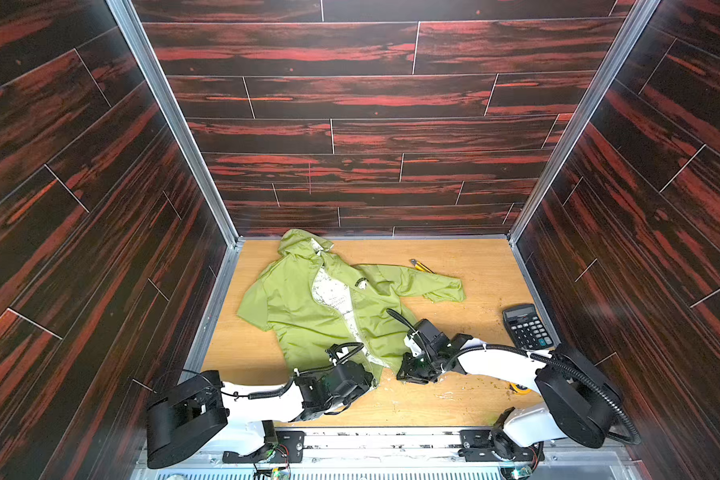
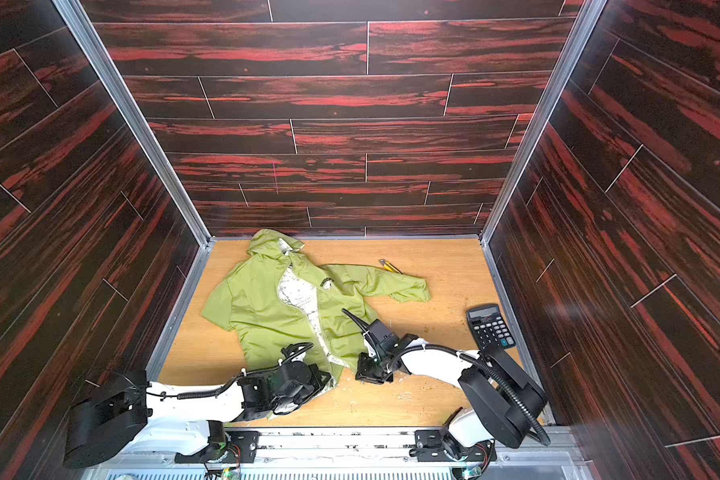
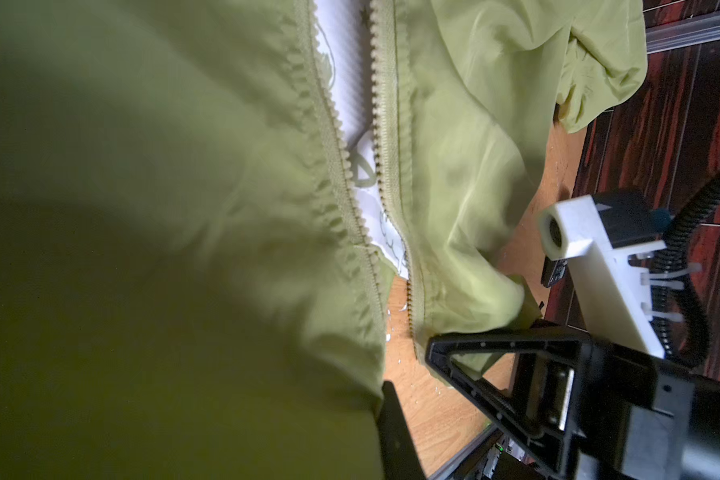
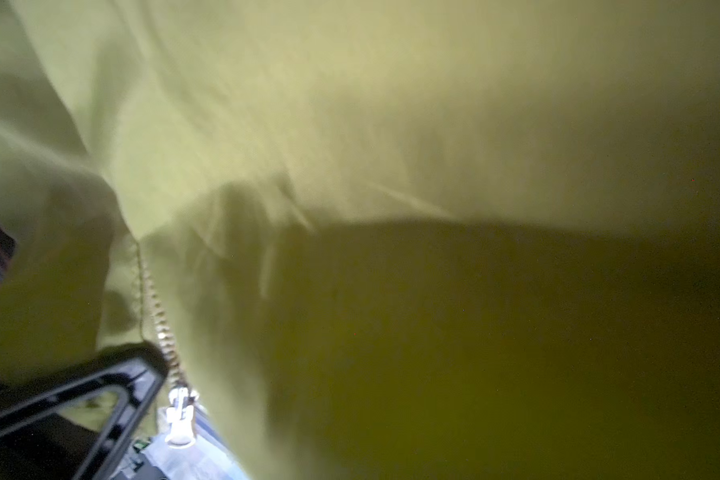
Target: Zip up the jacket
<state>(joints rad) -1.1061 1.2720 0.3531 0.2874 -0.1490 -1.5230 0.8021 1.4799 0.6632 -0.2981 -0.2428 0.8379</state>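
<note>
The lime-green jacket [image 1: 304,307] [image 2: 267,307] lies flat on the wooden table in both top views, hood toward the back wall. Its front is open and shows white patterned lining [image 1: 333,297]. My left gripper [image 1: 368,380] [image 2: 328,379] is shut on the jacket's bottom hem at the left panel. Fabric drapes over it in the left wrist view, where only one finger [image 3: 395,428] shows. My right gripper [image 1: 410,372] [image 3: 466,353] sits at the right panel's hem corner, closing on the fabric. The two rows of zipper teeth [image 3: 385,137] stand apart. A pale zipper slider [image 4: 179,415] shows beside a black finger.
A black calculator [image 1: 526,326] lies at the right edge of the table. A yellow-and-black cutter [image 1: 421,266] lies behind the jacket's sleeve [image 1: 437,289]. Dark wood-patterned walls close in the table on three sides. Small white specks dot the wood near the grippers.
</note>
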